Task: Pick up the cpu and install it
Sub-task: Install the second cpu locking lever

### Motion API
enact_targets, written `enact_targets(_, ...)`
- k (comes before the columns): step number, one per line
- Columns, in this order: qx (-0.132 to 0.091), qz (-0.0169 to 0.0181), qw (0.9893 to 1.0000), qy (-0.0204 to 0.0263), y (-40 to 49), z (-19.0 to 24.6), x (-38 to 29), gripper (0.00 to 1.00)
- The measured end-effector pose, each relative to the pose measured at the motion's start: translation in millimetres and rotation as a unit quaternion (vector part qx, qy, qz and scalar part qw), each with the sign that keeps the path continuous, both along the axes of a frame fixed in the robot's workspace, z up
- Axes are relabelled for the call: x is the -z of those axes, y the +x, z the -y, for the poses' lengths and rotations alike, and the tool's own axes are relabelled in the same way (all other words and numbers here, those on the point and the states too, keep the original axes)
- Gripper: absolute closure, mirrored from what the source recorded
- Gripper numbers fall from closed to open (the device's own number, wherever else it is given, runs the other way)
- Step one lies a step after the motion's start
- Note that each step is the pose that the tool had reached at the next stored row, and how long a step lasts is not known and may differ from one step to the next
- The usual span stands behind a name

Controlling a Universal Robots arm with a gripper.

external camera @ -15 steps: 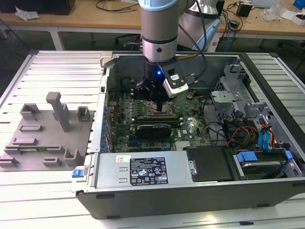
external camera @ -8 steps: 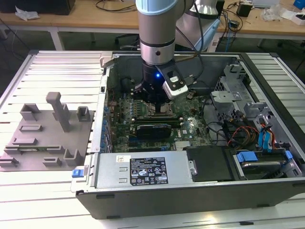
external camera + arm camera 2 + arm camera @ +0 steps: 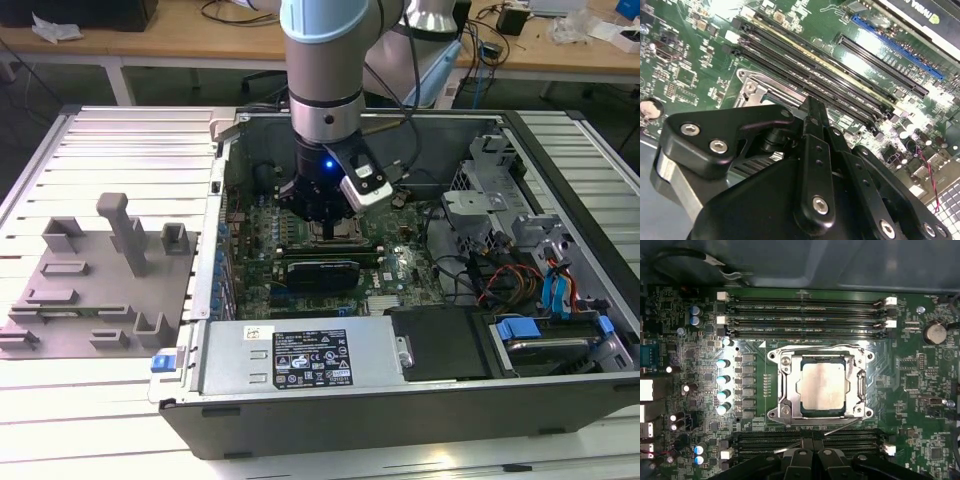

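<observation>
We see the small silvery square cpu (image 3: 822, 387) already seated inside the metal-rimmed socket frame (image 3: 782, 388) on the green motherboard (image 3: 700, 405), black gripper (image 3: 325, 205) hovering just above it, holding nothing we can see, finger opening unclear.

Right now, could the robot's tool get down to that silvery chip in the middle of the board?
Probably yes. The tool hangs over the cpu, which lies bare in its socket frame inside the opened case; nothing covers it.

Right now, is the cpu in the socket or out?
In: the cpu lies flat inside the socket frame; the gripper sits above it, not holding it.
</observation>
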State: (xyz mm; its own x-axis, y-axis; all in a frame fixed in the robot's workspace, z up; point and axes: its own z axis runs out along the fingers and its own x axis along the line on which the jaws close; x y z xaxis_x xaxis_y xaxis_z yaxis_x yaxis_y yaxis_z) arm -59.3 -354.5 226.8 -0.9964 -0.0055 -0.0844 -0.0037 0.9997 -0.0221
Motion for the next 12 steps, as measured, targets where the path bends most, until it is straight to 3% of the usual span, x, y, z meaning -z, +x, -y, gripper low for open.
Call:
enact_targets(10, 0.0, 0.0, 1.0, 0.0002, -6.8, 0.2, 6.5, 0.89)
enact_targets(12, 0.0, 0.0, 1.0, 0.0002, -7.4, 2.3, 6.8, 0.89)
